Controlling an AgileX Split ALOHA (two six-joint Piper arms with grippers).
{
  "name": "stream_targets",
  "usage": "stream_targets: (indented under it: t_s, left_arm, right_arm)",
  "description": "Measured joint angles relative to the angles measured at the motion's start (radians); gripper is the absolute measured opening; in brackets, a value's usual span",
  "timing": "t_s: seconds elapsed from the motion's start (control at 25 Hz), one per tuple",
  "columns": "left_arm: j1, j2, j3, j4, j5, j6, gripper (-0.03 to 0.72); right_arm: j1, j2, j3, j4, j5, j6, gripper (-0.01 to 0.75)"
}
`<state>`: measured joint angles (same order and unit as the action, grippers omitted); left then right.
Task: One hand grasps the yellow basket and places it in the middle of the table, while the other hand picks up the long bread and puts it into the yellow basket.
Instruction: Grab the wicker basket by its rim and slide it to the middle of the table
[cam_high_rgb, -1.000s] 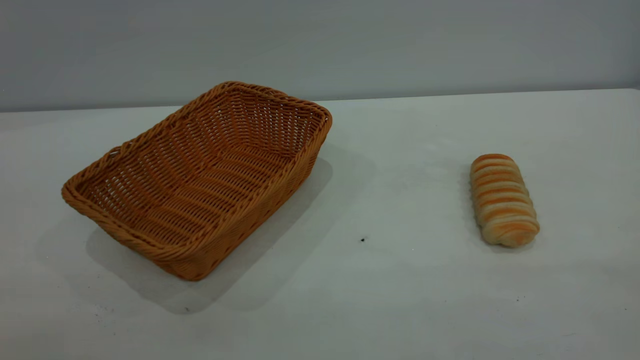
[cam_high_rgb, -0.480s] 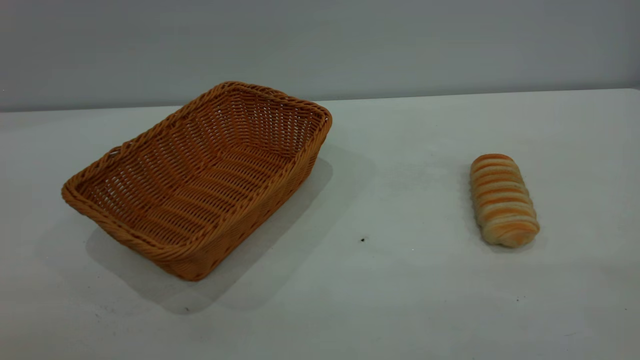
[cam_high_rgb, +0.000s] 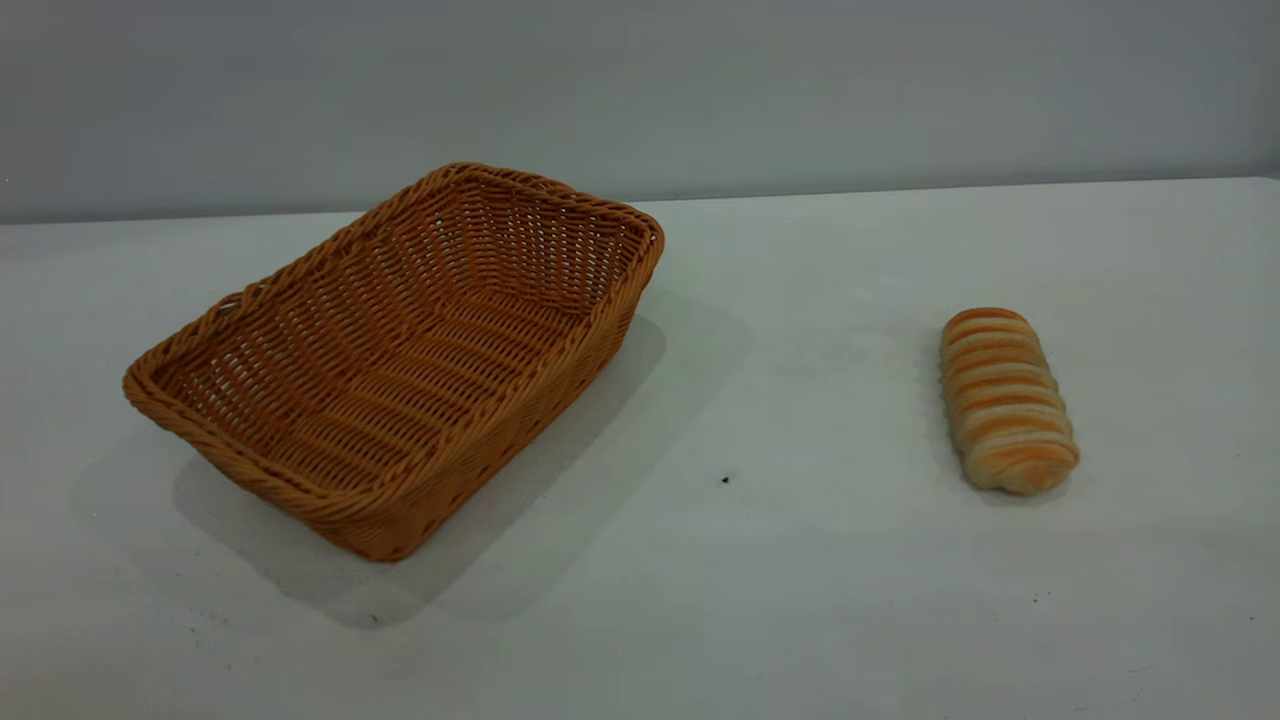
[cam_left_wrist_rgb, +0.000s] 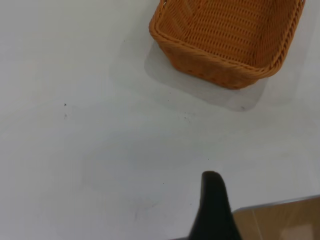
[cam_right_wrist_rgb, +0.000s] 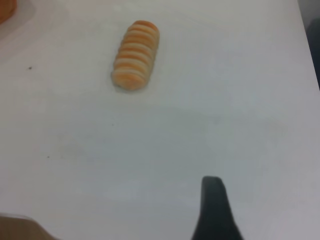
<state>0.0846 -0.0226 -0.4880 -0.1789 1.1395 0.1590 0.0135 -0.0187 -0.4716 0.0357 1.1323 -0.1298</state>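
beyond exterior view: left fingers (cam_left_wrist_rgb: 213, 210)

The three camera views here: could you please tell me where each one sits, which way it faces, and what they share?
Exterior view: outside the rig, angled down across the table toward the back wall; shows the yellow basket at left and the long bread at right; no arm shows.
Left wrist view: above the table near its edge, facing the yellow basket; one black fingertip shows.
Right wrist view: above the table, facing the long bread; one black fingertip shows.
Shared: each wrist view shares its object with the exterior view.
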Motion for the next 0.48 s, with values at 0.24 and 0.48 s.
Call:
stream_targets:
  t_s: [0.24, 0.48]
  left_arm:
    - [0.0, 0.0, 0.0, -0.012, 0.0, -0.008, 0.584]
    - [0.0, 0.11, -0.051, -0.014, -0.052, -0.104, 0.584]
  right_arm:
    - [0.0, 0.0, 0.0, 0.001, 0.0, 0.002, 0.559]
    - [0.0, 0.056, -0.029, 0.023, -0.058, 0.028, 0.559]
